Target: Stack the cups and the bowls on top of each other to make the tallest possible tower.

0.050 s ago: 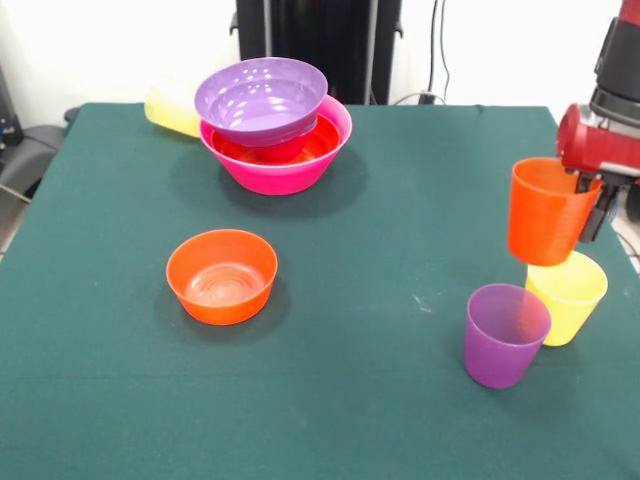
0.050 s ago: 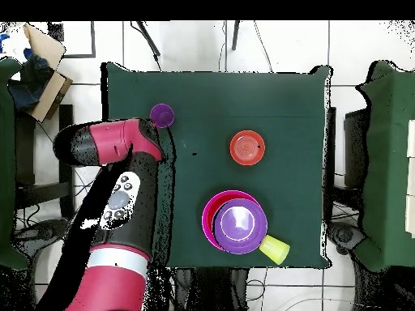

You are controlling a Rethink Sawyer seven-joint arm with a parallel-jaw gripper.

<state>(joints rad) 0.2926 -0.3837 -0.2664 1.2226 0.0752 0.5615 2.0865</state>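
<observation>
- While the fingers [image 1: 590, 200] grip the orange cup [image 1: 545, 212] by its rim, it hangs upright above the bench [image 1: 380, 400].
- Just beneath it stands a yellow cup [image 1: 570, 295], with a purple cup [image 1: 503, 335] beside.
- Well apart, the tower [image 1: 275, 125] shows a purple bowl tilted in the pink bowl.

Front and overhead views, shared table [image 1: 330, 400]
</observation>
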